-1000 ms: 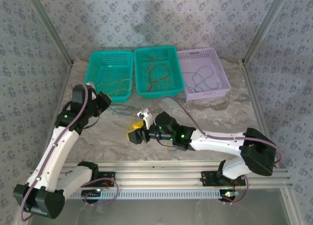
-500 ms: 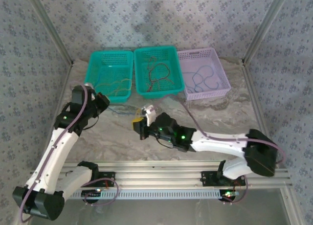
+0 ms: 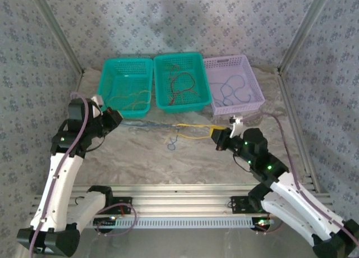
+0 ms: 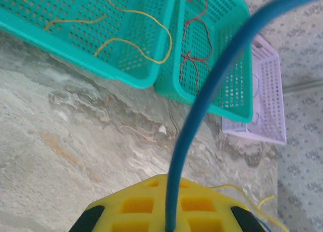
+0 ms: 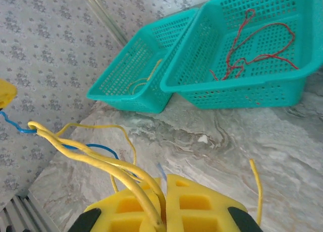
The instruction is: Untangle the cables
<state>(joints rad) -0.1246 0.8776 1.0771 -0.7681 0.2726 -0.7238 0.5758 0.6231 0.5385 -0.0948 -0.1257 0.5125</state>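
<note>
Blue cable [image 4: 200, 91], top end off-frame

At 12 o'clock you have left teal basket [image 3: 127, 60], middle teal basket [image 3: 178, 55] and lilac basket [image 3: 227, 58], side by side on the marble table [image 3: 140, 151].

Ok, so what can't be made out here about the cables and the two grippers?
- Top view: whether the yellow cables and blue cable are knotted together; the strands are too thin.
- Left wrist view: blue cable blurred near the lens; bottom edge cuts off the left gripper at its grip.
- Right wrist view: how many yellow cables the right gripper pinches; they overlap, and the bottom edge cuts them off.
</note>
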